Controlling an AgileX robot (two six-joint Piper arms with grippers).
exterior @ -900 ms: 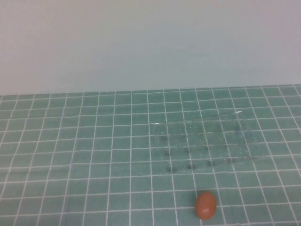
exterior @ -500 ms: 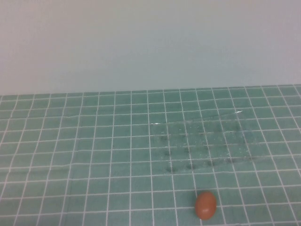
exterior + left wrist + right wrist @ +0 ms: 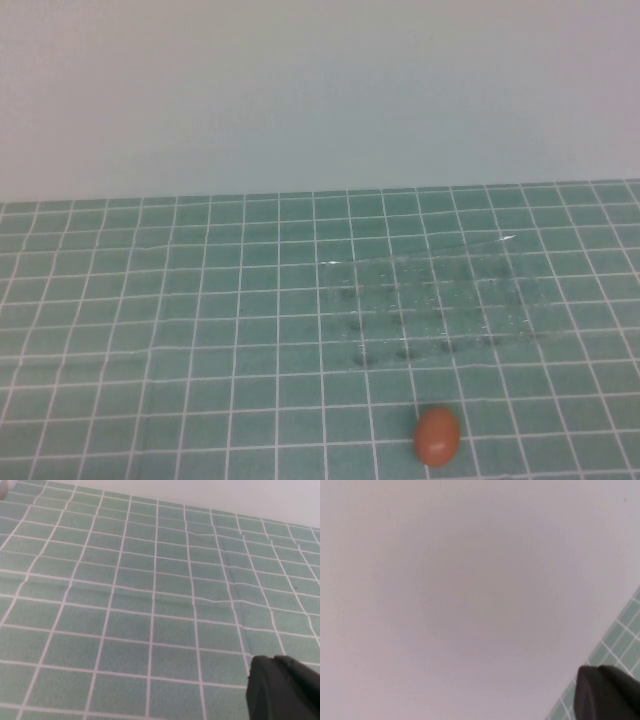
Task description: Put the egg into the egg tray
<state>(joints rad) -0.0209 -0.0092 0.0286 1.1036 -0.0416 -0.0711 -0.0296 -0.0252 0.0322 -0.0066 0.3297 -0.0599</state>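
Observation:
The orange-brown egg (image 3: pixel 437 435) lies on the green grid mat near the front edge, right of centre in the high view. The transparent egg tray (image 3: pixel 432 264) lies flat on the mat just behind the egg, faint and glinting, with rows of shallow cups. Neither arm shows in the high view. My left gripper (image 3: pixel 275 661) shows only as dark fingertips pressed together above bare mat, with nothing between them. My right gripper (image 3: pixel 597 670) shows the same way, shut and empty, facing the white wall. Neither wrist view shows the egg or the tray.
The green grid mat (image 3: pixel 160 320) covers the table up to a white wall (image 3: pixel 300 100) at the back. The mat has slight wrinkles in the left wrist view (image 3: pixel 215 597). A strip of mat shows in the right wrist view (image 3: pixel 620 640).

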